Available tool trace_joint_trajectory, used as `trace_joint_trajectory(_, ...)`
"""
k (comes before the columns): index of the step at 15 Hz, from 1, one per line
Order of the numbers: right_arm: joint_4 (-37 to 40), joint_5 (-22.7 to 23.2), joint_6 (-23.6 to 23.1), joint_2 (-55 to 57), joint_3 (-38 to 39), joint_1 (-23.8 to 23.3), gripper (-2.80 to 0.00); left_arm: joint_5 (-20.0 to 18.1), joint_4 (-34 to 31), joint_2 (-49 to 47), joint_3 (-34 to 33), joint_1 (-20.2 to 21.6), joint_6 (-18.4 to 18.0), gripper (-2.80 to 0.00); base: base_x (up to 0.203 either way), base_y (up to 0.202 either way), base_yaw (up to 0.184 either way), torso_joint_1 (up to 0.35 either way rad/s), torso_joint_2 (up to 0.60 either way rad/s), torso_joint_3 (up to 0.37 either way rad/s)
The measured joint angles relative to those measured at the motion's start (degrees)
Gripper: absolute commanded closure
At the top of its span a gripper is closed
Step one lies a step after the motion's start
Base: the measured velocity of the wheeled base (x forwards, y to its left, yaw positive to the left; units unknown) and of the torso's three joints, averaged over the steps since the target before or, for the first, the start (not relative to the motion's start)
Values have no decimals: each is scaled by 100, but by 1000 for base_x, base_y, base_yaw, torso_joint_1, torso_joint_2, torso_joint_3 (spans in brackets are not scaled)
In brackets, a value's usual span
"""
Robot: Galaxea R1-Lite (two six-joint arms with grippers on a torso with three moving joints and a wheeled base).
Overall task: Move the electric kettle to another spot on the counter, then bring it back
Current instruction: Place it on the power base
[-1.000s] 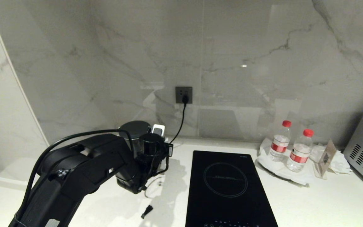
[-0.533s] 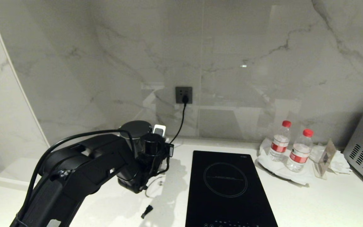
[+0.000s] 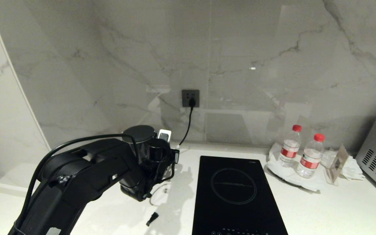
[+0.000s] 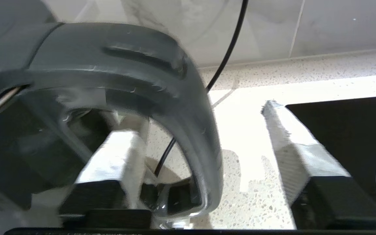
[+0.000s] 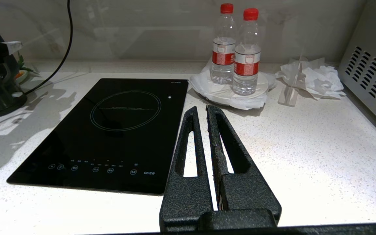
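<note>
head view, electric kettle [image 3: 140, 138] upright, handle rightward

Bare counter [image 3: 321, 212] is lying open right of the induction hob [image 3: 237, 195]; water bottles [image 3: 300, 155] are blocking the back; the power cord [image 3: 188, 125] is hanging beside the electric kettle [image 3: 140, 138].

Dim head view; left wrist view motion-blurred; counter [image 4: 250, 127] glare, perhaps overexposed.
</note>
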State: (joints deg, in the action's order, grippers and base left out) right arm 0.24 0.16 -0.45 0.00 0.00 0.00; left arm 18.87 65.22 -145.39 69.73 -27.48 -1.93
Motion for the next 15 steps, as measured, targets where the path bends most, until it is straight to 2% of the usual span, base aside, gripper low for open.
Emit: trace_joint_trajectory(15, 2, 0, -2, 0, 0, 0, 0, -22, 1437, 336, -1776, -173, -20, -280, 0, 0, 0, 0, 0, 0)
